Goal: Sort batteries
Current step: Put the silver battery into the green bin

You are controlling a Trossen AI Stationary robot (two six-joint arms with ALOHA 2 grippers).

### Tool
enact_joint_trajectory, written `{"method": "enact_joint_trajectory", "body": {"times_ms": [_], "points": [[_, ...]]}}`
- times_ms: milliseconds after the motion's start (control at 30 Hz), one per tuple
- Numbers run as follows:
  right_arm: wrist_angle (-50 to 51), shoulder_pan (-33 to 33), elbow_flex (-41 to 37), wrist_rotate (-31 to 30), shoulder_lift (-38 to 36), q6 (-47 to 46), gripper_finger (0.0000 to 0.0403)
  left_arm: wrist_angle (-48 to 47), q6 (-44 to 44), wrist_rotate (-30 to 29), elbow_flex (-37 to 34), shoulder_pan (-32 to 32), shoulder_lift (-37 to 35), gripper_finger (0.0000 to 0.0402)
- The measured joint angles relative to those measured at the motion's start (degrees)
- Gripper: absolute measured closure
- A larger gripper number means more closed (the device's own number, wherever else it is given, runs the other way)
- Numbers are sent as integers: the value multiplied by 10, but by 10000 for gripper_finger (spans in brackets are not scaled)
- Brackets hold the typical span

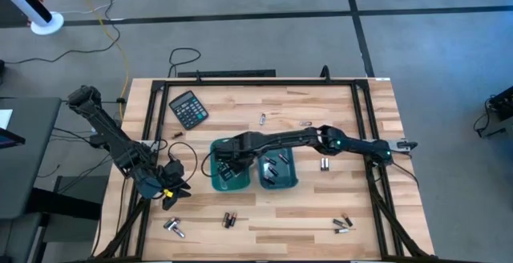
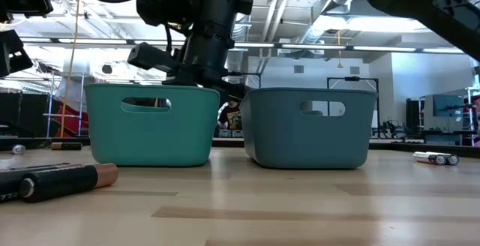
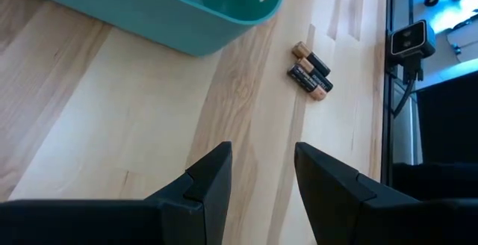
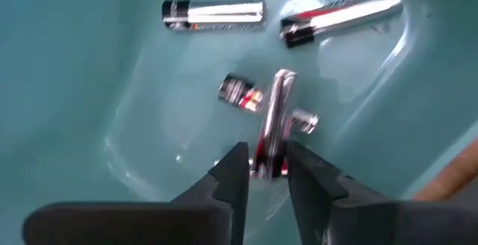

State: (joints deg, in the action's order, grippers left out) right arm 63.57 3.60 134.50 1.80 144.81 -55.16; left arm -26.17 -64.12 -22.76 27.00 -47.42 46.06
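Left to right across the table. The left gripper [image 1: 171, 189] hangs low over bare wood beside the left teal bin [image 1: 215, 184], its fingers [image 3: 213, 176] spread and holding nothing; ahead of it lie three dark copper-ended batteries [image 3: 311, 71] side by side, and more loose cells [image 1: 174, 228] rest on the wood nearby. The right gripper [image 4: 267, 172] is reached across into the left teal bin, its fingers slightly parted with a silvery battery [image 4: 273, 122] standing tilted between the tips; whether the pads touch it cannot be told. Further silvery cells [image 4: 213, 13] lie on the bin floor just beyond the tips, while the right teal bin [image 1: 293, 179] beside this gripper holds dark cells. Judged from their look, the batteries are small, rigid, fairly dense and smooth, so they will roll and slip; a grip across the middle of the barrel seems safest. Only the right wrist view shows the cell at the fingertips; the high view alone gives the spread of loose cells [image 1: 343, 224], and the low view hides both bins' contents behind their walls.
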Motion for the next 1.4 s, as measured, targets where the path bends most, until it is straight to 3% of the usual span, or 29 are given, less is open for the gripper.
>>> {"method": "enact_joint_trajectory", "body": {"times_ms": [300,400,500,633,733,867,967,1100,1400], "points": [[-10,0,0,-2,-14,-5,276,-12,30,0,0,0,0,261],[-8,0,0,-17,-43,-16,277,-15,46,35,0,0,0,261],[0,9,0,-61,-83,-18,281,-21,97,61,0,0,1,261],[46,39,0,-134,-151,-26,285,-38,79,74,0,0,1,261],[133,80,1,-211,-198,-56,285,-45,53,77,0,0,8,264],[272,149,-7,-290,-232,-174,285,-29,27,80,0,3,35,266],[233,201,-69,-296,-269,-202,285,-3,25,80,0,9,65,266],[267,268,-152,-304,-299,-340,285,1,24,80,26,22,113,266],[156,414,-363,-275,-360,-586,285,-21,64,83,147,63,243,266]]}}
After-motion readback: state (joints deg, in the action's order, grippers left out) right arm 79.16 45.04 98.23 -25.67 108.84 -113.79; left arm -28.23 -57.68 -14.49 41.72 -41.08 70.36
